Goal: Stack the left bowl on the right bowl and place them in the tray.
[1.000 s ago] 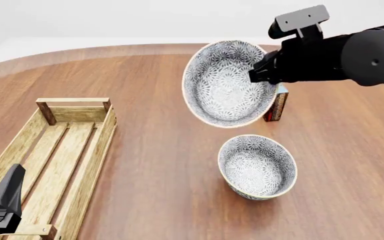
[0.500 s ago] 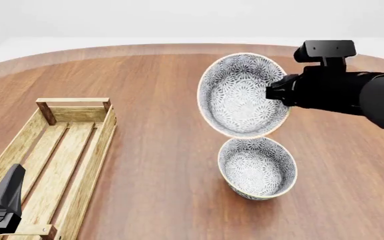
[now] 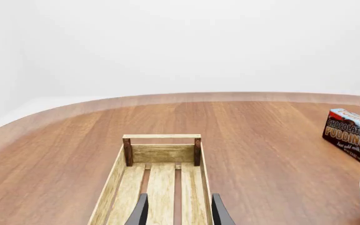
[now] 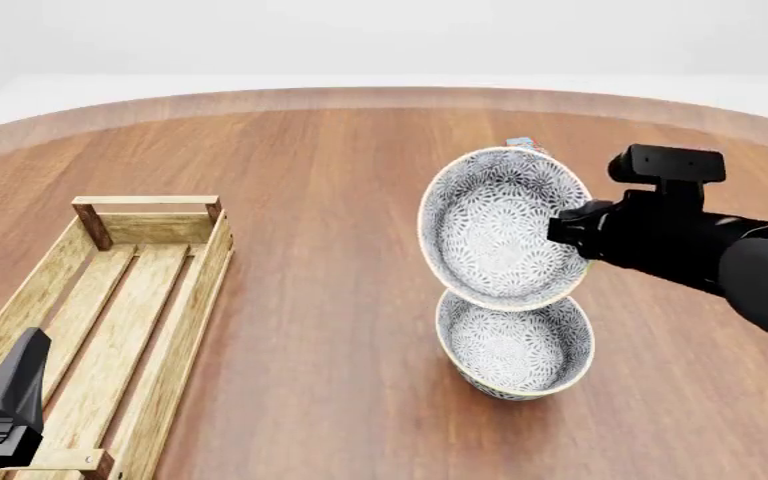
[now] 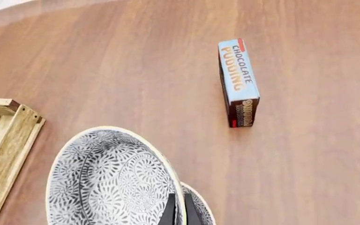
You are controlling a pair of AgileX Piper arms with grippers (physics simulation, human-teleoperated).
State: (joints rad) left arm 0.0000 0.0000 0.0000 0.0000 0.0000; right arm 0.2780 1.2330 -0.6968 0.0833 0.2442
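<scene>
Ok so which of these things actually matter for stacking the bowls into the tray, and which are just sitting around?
Part of the job:
held bowl, tilted, in the right gripper
lower bowl, on the table
wooden tray
left gripper, open over the tray

Just lying about:
chocolate pudding box

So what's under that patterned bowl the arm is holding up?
A second grey-patterned bowl sits on the wooden table right beneath the held bowl, which the right gripper grips tilted; the held bowl covers the lower one's far rim.
</scene>
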